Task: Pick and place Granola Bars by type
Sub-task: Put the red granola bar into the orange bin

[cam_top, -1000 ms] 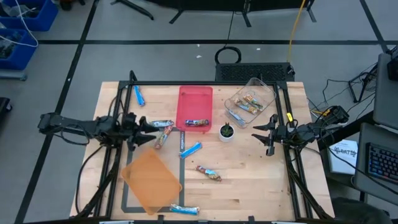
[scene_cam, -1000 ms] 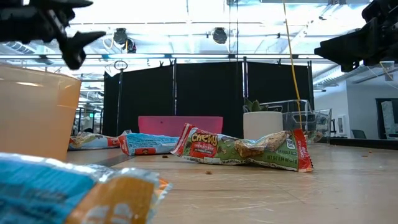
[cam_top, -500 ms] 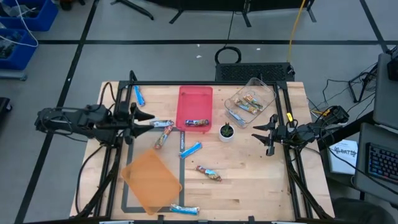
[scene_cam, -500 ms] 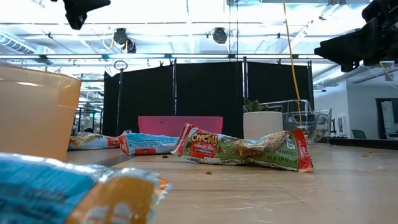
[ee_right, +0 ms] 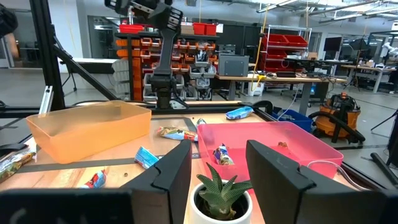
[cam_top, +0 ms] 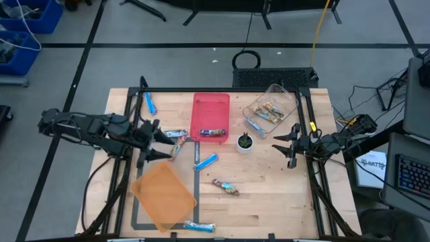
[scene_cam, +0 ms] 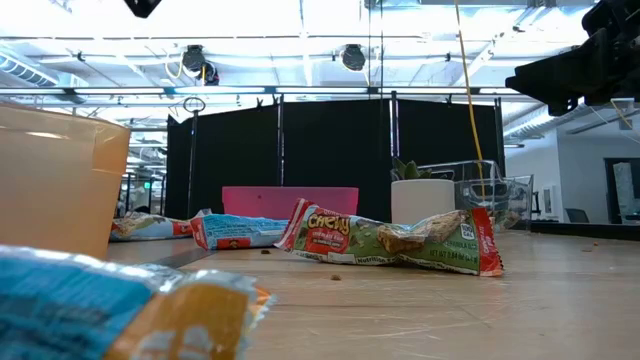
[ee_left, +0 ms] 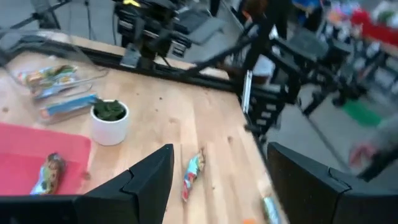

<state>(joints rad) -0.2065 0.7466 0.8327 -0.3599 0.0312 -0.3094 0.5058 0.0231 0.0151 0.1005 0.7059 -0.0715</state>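
Observation:
Granola bars lie scattered on the wooden table: a blue one [cam_top: 149, 103] at the far left, two [cam_top: 176, 134] [cam_top: 176, 148] beside my left gripper, a blue one [cam_top: 206, 161], a multicolour one [cam_top: 226, 187] and a blue one [cam_top: 199, 226] at the near edge. One bar [cam_top: 213, 132] lies in the red tray [cam_top: 210, 107], and several lie in the clear container [cam_top: 269, 111]. My left gripper [cam_top: 160, 139] [ee_left: 217, 186] hangs open and empty, high above the table's left part. At the right, my right gripper [cam_top: 279, 143] [ee_right: 217, 174] waits, open and empty.
An orange tray [cam_top: 163, 195] sits at the near left. A small potted plant in a white cup [cam_top: 245, 142] stands between the red tray and my right gripper. A dark frame [cam_top: 222, 91] runs round the table's edges. Bare wood lies at the near right.
My left gripper has risen well above the table, out of the top of the low view, and has tipped up from pointing down toward level while rolling somewhat. It stays open and empty. The bars lie where they were.

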